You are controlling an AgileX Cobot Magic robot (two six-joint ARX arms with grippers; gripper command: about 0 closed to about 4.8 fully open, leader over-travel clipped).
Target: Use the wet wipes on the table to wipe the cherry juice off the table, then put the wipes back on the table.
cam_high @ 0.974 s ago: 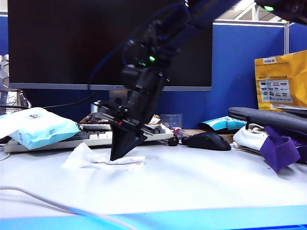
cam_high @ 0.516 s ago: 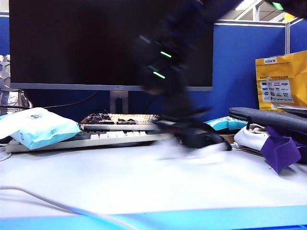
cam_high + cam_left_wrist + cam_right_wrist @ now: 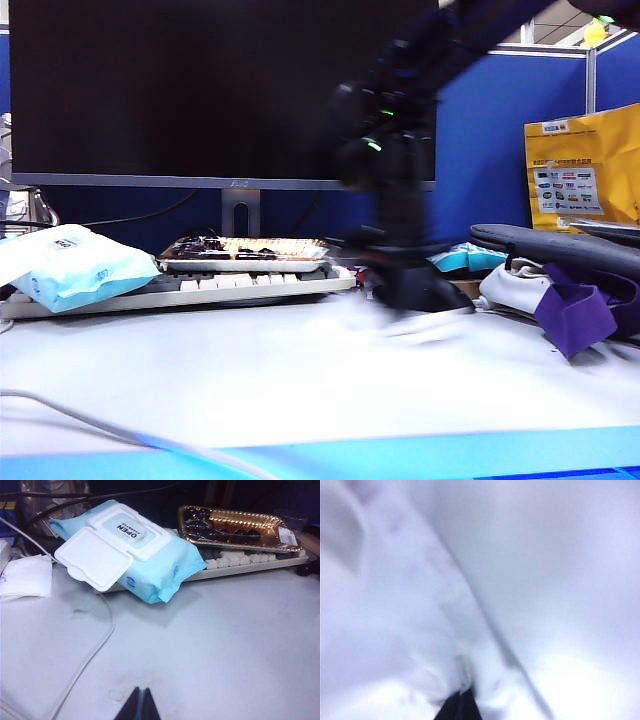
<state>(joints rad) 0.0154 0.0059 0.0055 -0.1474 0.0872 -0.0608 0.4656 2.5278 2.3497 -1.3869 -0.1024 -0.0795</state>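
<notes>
The wide pale grey-white table [image 3: 300,380] with its bright blue front edge carries everything here. Behind it stands the large black computer monitor [image 3: 200,90] on a grey stand. In front of the monitor lies the long white keyboard [image 3: 200,288], with a shallow gold foil tray of dark cherries [image 3: 235,525] resting on its back edge. The puffy light-blue plastic wipes packet [image 3: 135,550], its white lid flipped up, leans on the keyboard's other end.

The right gripper [image 3: 415,295] is a blurred dark shape down at the table surface, just past the end of the keyboard nearest the tray. Its tips are pressed together, pinching the thin, wrinkled white wet wipes [image 3: 420,620], which fill the right wrist view as a blurred sheet.

The left gripper [image 3: 139,705] hangs over bare table in front of the packet, tips together, holding nothing.

The cherry juice cannot be made out.
</notes>
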